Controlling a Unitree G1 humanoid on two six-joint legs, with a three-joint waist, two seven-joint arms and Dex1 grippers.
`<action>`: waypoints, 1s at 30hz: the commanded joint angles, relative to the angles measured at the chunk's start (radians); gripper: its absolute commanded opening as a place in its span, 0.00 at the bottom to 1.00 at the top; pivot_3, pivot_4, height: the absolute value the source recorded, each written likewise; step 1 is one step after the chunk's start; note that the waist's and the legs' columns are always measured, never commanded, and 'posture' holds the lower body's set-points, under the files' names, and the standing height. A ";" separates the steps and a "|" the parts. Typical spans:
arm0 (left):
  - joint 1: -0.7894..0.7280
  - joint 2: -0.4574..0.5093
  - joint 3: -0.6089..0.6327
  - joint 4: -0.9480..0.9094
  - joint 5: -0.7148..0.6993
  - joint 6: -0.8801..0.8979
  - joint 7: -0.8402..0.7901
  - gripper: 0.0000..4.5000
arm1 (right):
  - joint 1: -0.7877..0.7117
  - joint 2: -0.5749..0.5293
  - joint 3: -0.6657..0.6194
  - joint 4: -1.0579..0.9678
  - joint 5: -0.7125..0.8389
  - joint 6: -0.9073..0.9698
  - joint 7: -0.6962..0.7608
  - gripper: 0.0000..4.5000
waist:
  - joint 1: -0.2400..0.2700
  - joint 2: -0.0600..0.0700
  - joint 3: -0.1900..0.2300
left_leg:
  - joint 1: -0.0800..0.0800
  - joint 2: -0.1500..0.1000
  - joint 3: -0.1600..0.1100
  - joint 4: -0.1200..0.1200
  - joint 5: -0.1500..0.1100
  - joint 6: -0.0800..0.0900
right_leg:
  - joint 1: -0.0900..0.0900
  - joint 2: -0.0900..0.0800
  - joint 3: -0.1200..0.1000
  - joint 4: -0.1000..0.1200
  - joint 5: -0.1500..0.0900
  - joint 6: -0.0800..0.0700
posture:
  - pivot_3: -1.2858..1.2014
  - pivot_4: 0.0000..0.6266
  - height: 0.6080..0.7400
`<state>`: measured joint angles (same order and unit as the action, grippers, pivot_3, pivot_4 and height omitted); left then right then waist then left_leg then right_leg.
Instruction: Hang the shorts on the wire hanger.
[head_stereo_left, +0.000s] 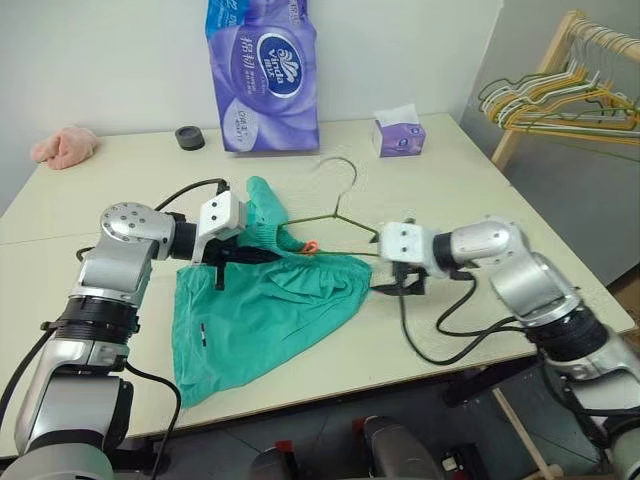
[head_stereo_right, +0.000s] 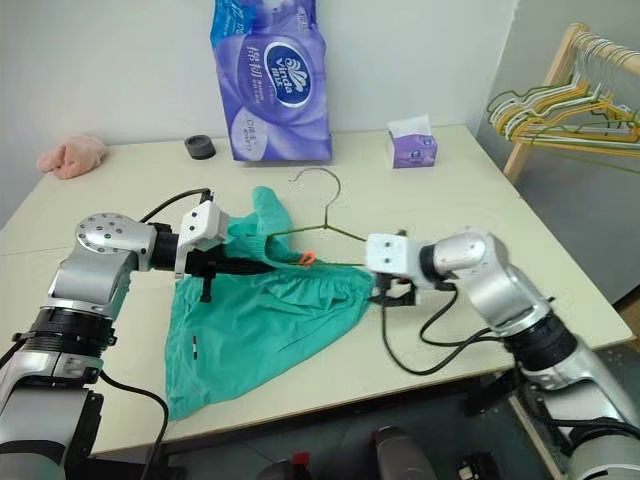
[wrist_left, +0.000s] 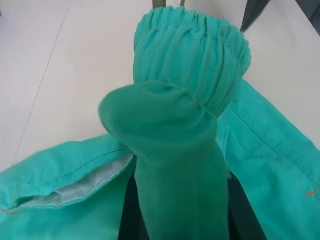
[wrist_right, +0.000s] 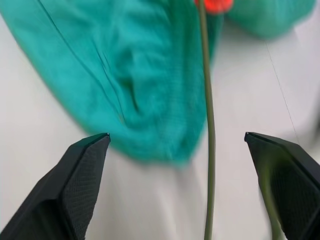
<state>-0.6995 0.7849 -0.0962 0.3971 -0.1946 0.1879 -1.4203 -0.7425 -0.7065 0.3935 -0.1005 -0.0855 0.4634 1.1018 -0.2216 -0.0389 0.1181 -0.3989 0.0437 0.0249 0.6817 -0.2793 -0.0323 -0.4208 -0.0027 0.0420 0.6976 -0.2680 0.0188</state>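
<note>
Left gripper (head_stereo_left: 232, 256) is clamped on the waistband of the shorts (head_stereo_left: 262, 318), lifting them beside the wire hanger (head_stereo_left: 340, 215). Right gripper (wrist_right: 185, 165) gapes wide, hanger wire between its fingers. Best now: leave that wire and take hold of the shorts with the right gripper.

Left gripper (head_stereo_left: 238, 255) clamps the shorts (head_stereo_left: 265, 320) at the waistband. Right gripper (head_stereo_left: 392, 287) stands beside the wire hanger (head_stereo_left: 340, 215) on the table (head_stereo_left: 120, 180).
</note>
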 joint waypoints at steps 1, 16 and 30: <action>-0.014 0.035 0.055 0.057 0.006 -0.013 0.049 0.00 | -0.042 -0.037 -0.089 0.061 0.004 -0.045 -0.022 1.00 | -0.003 0.000 0.000 | 0.000 0.000 0.000 0.000 0.000 0.000 | 0.000 0.000 0.000 0.000 0.000 0.000 | 0.43 0.09 1.00; 0.043 0.041 0.152 -0.007 -0.083 0.079 0.123 0.00 | 0.280 0.357 -0.278 -0.149 0.330 0.466 -0.337 1.00 | -0.026 0.002 -0.002 | 0.000 0.003 -0.001 -0.001 0.000 -0.001 | 0.000 0.001 0.001 0.002 -0.001 -0.001 | 0.44 0.10 1.00; 0.039 0.027 0.155 -0.059 -0.102 0.115 0.154 0.00 | 0.177 0.604 -0.323 0.036 0.384 0.594 -0.584 1.00 | -0.013 0.001 -0.003 | 0.000 0.001 -0.001 -0.001 0.000 0.000 | 0.000 0.000 0.001 0.001 0.000 -0.001 | 0.44 0.09 1.00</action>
<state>-0.6377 0.8087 0.0323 0.3750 -0.2749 0.3047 -1.2752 -0.5328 -0.1237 0.0753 -0.0620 0.2700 1.0568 0.5343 -0.2342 -0.0375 0.1154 -0.3988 0.0446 0.0237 0.6810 -0.2791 -0.0327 -0.4207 -0.0023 0.0427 0.6988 -0.2685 0.0178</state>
